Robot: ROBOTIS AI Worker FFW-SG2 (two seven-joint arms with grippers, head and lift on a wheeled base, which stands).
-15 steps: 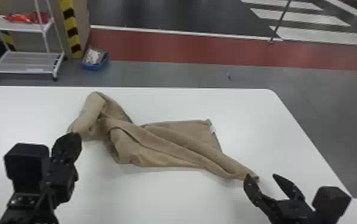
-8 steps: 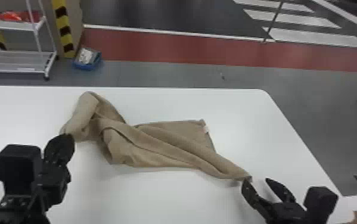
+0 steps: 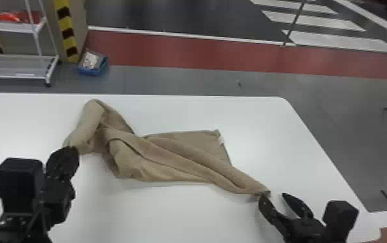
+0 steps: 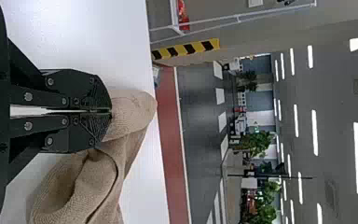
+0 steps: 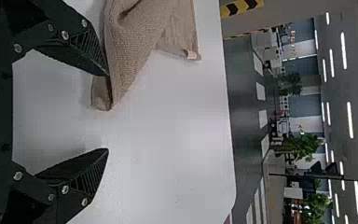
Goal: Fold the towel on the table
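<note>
The brown towel point(image 3: 170, 158) lies crumpled and twisted across the white table, a small white tag on its far right edge. My left gripper point(image 3: 70, 149) is at the towel's left end; in the left wrist view that gripper point(image 4: 111, 111) is shut with the towel's edge point(image 4: 130, 112) at its fingertips. At the towel's right corner stands my right gripper point(image 3: 272, 194), open. The right wrist view has the right gripper point(image 5: 108, 112) with its fingers wide apart, one beside the towel corner point(image 5: 103, 95) and nothing held.
The white table point(image 3: 157, 213) has its far edge behind the towel and a rounded far right corner. Beyond it on the floor are a white shelf cart point(image 3: 18, 64) and a blue bin point(image 3: 93, 64).
The head view has shifted, so the table and both arms appear farther left. Against the towel, the grippers keep nearly the same places, and the towel's shape looks unchanged.
</note>
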